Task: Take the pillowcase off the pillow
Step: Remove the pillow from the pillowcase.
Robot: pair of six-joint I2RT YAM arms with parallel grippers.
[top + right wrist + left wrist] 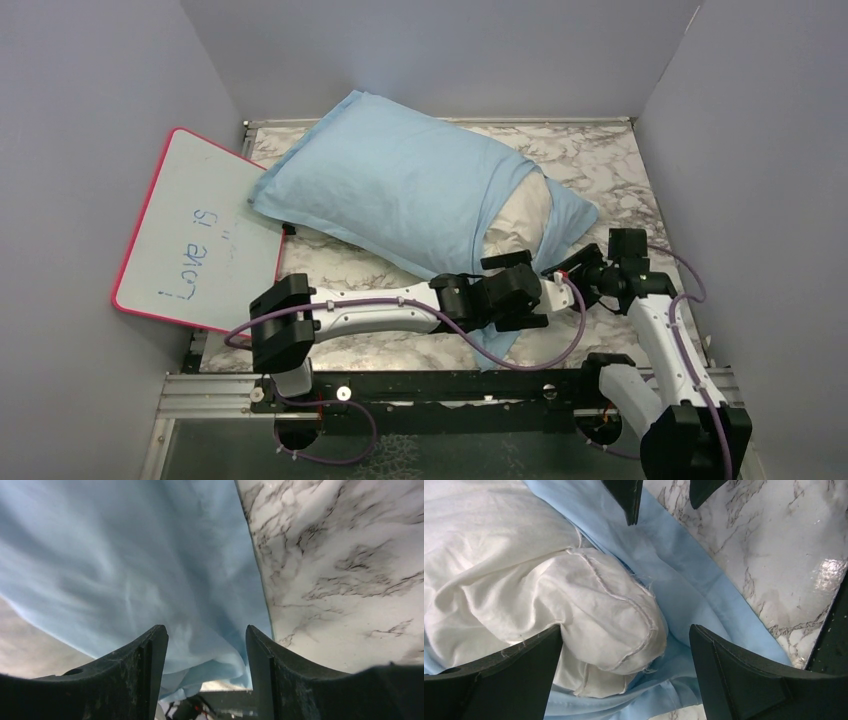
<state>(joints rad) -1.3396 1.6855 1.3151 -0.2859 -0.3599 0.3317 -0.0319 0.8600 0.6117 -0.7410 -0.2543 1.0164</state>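
The pillow [520,215] lies diagonally on the marble table, mostly inside the light blue pillowcase [400,185]. Its off-white end sticks out of the open end at the near right. My left gripper [525,290] is open at that end. In the left wrist view its jaws [626,630] stand wide apart on either side of the pillow's bunched white corner [589,595], with blue cloth [684,575] underneath. My right gripper [572,270] is open just to the right. In the right wrist view [206,630] a gathered fold of pillowcase [125,570] hangs between the spread jaws.
A pink-rimmed whiteboard [195,235] leans at the left, touching the pillow's far-left end. Grey walls close in the table [600,160] on the left, back and right. The right gripper's fingertips [629,502] show at the top of the left wrist view.
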